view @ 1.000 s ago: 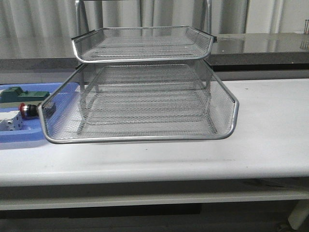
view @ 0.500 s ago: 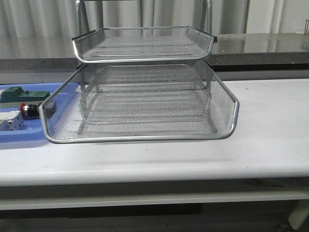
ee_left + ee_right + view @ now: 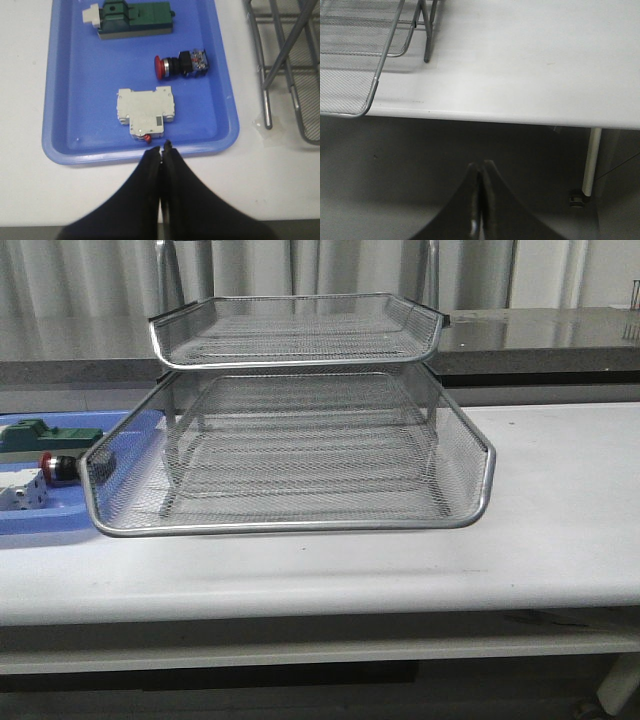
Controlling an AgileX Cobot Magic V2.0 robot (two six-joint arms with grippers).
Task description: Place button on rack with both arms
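Only left claw moved | button (image 3: 181,65) in blue tray (image 3: 70,100) | rack (image 3: 300,450) empty | both claws together

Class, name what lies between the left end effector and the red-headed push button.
The white plastic block on the blue plastic tray, between left end effector and red-headed push button; left wrist view.
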